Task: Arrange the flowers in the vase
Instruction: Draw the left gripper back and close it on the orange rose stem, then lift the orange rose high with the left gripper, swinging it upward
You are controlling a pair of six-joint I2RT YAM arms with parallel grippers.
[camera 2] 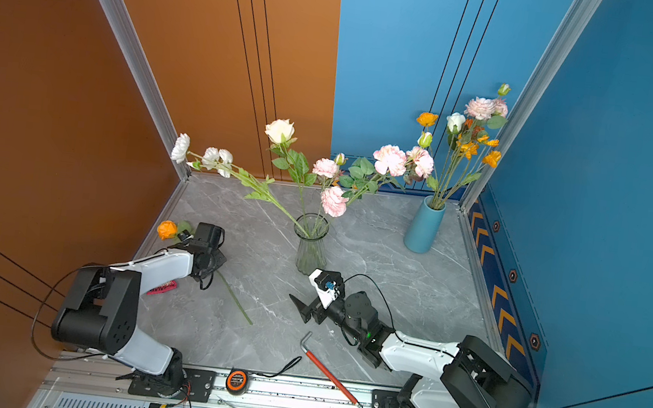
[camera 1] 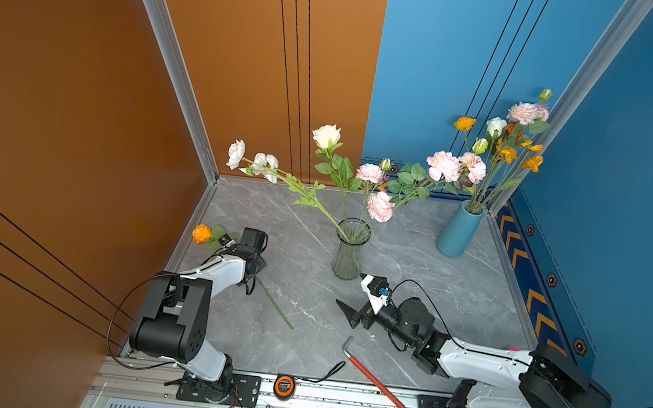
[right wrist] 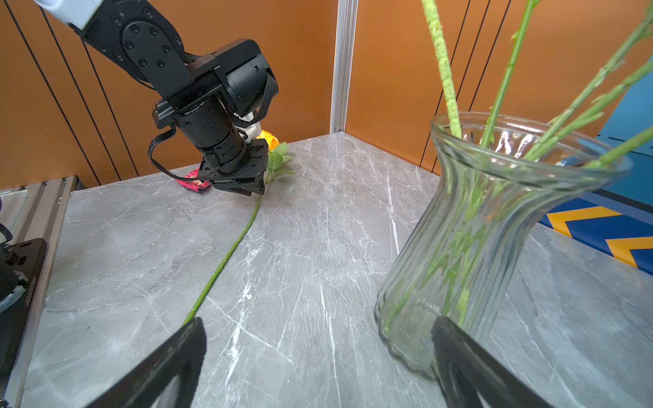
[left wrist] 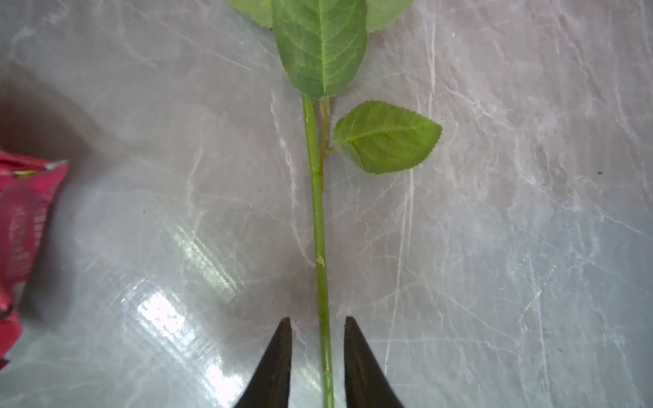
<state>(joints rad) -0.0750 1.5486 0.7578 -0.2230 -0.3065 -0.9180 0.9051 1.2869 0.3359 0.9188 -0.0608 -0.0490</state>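
Left arm: I am folded down beside the orange wall [camera 1: 72,142], wrist aimed at the table [camera 1: 433,276], left claw [left wrist: 318,319] low over the marble.
Left claw: my jaws are narrowly parted and straddle the green stem [left wrist: 318,229], with a sliver of gap on each side; I grip nothing.
Right arm: I am stretched low across the table, right claw [right wrist: 318,319] spread wide and holding nothing, one finger just in front of the glass vase [right wrist: 494,229].
Orange flower: it lies flat on the table, bloom [camera 1: 201,234] by the orange wall, stem running out from under my left wrist.
Glass vase: upright mid-table, with pink and white flowers [camera 1: 370,172] leaning out.
Nearby: leaves [left wrist: 319,46] just past my left fingertips; a pink wrapper [left wrist: 24,226] beside them.
Farther off: a blue vase [camera 1: 459,233] in the far right corner; a red-handled tool [camera 1: 374,378] and a tape measure [camera 1: 284,386] at the near edge.
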